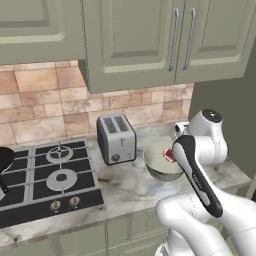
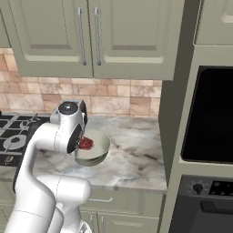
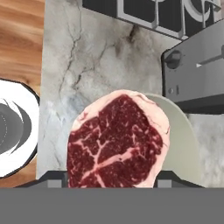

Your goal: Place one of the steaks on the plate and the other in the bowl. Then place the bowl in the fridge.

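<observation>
A robot arm's gripper [image 3: 114, 177] holds a marbled red steak [image 3: 117, 140] between part-open jaws, directly over the beige bowl [image 1: 161, 163] beside the toaster [image 1: 116, 138], apparently poised to drop it in. The bowl sits on the counter [image 2: 132, 145], handy for later transfer to the fridge.

2 base views flanking the bowl [image 1: 163, 162]; hand view close above it.
</observation>
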### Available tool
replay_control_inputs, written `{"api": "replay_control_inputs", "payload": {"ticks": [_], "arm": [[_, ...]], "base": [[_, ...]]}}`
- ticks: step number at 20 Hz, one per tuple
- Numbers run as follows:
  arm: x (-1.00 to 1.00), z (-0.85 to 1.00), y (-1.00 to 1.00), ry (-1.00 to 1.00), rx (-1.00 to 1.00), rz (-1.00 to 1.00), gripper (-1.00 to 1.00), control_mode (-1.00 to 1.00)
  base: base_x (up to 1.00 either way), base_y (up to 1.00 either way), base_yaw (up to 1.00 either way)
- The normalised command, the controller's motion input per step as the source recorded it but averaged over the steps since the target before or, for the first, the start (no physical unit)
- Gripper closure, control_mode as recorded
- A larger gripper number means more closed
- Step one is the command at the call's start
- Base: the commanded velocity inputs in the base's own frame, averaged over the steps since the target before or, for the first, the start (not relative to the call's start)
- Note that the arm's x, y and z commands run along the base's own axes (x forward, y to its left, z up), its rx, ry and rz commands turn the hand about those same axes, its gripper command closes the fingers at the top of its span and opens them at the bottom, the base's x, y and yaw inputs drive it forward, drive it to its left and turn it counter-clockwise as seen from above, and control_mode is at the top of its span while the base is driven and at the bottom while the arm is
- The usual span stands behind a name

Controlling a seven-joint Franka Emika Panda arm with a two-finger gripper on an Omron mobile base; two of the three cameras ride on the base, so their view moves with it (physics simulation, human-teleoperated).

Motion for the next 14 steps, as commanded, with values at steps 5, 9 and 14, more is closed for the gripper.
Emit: {"api": "replay_control_inputs", "payload": {"ticks": [5, 9, 14], "arm": [[0.26, -0.03, -0.13, 0.01, 0.0, 0.0, 1.0, -1.0], [0.37, -0.19, -0.03, 0.02, 0.0, 0.0, 1.0, -1.0], [0.33, -0.35, 0.0, 0.03, 0.0, 0.0, 1.0, -1.0]], "base": [[0.0, 0.0, 0.0], [0.0, 0.0, 0.0], [0.0, 0.0, 0.0]]}}
